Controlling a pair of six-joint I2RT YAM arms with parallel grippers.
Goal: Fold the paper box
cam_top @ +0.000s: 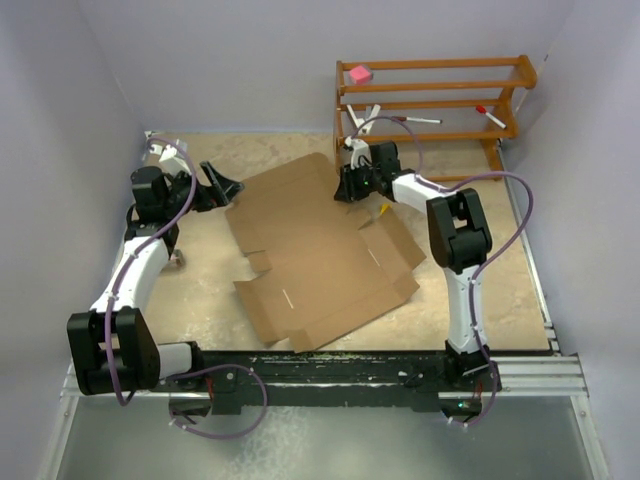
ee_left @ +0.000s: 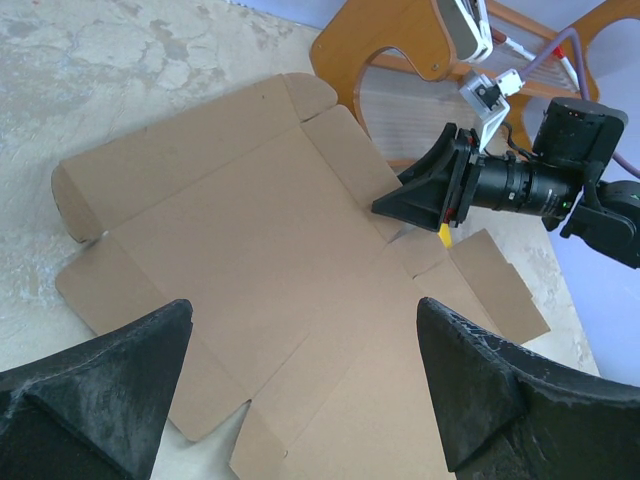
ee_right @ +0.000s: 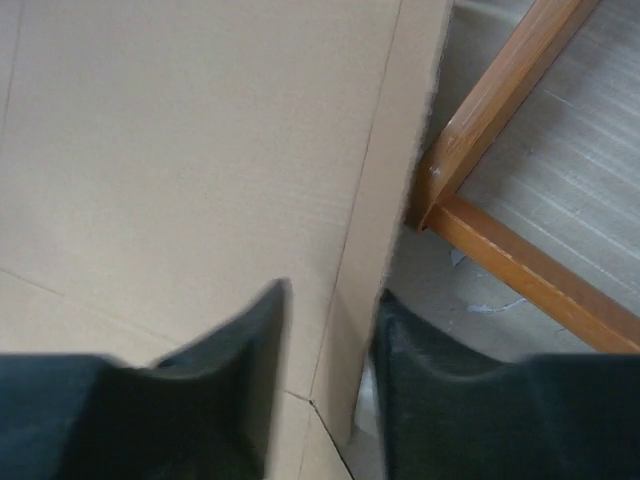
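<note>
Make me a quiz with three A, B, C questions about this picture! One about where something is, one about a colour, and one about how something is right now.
1. Where is the pink block?
A. On the top shelf of the wooden rack
B. Inside a cup
C. Under a blanket

2. What colour is the cardboard?
A. White
B. Brown
C. Blue

3. How are the left jaws?
A. Squeezed shut on a pen
B. Wide open, holding nothing
C. Holding a ball

Answers:
1 A, the block sits on the rack's highest shelf at the back.
2 B, the whole sheet is plain brown.
3 B, the left wrist view shows both fingers far apart with only the table and sheet beyond them.
</note>
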